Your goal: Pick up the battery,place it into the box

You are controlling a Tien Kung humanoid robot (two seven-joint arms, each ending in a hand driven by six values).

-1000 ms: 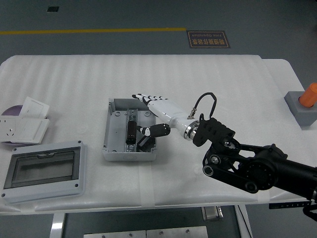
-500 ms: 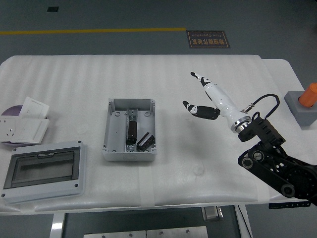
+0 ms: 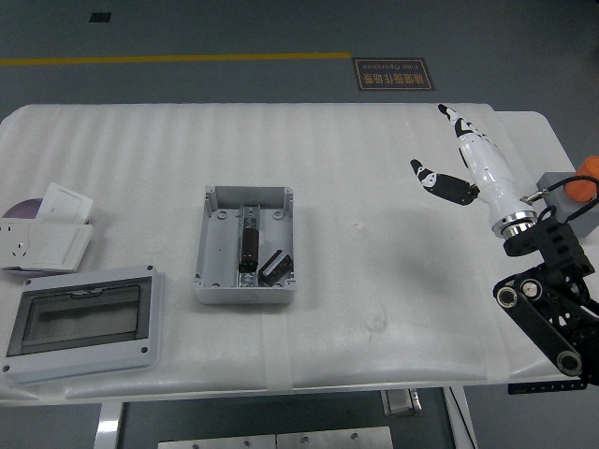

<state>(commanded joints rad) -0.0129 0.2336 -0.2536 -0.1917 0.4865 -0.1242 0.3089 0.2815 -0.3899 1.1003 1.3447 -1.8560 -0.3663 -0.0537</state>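
Since the battery (image 3: 273, 266) lies inside the grey box (image 3: 211, 281) at centre frame, tilted beside a black upright part at the box's middle, the placing step looks done, and that would explain why the right hand (image 3: 465, 166) is well apart from it at the upper right, fingers spread, thumb out, holding nothing. No left arm shows. At lower left the box's windowed lid (image 3: 82, 321) sits off, leaving the top open, while wall sockets (image 3: 42, 238) lie at the left edge.
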